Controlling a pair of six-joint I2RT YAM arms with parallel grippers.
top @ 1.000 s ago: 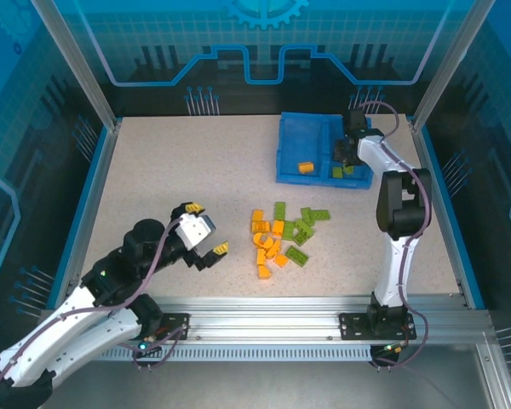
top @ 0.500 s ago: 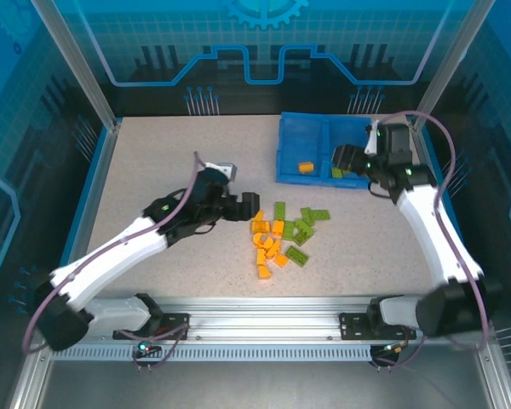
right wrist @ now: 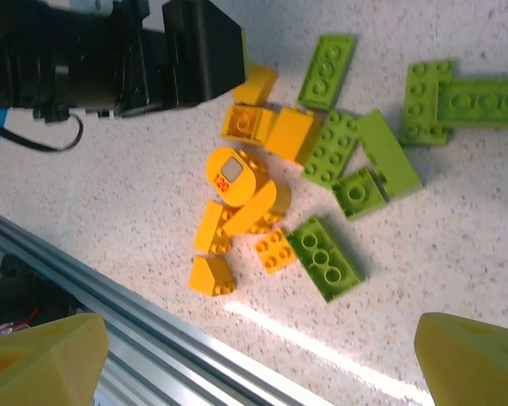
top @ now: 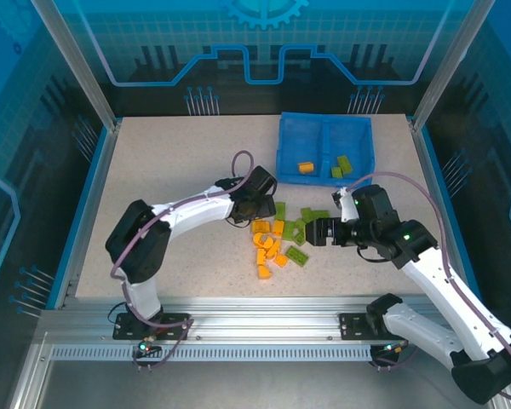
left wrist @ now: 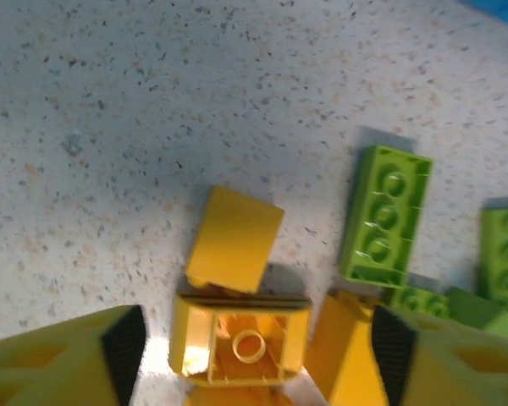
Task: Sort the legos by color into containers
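Orange hollow-side-up brick (left wrist: pixel 240 342), at the far-left edge of the lego pile (top: pixel 277 243), lay squarely between the parted fingers (left wrist: pixel 68 364) of the left gripper (left wrist: pixel 256 342), long axis across the gap, while the right gripper (top: pixel 317 232), spread wide, sat right of the pile.

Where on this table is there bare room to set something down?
Bare: the back-left of the table, left of the blue tray. Crowded: the middle, where the left gripper and right gripper flank the lego pile.
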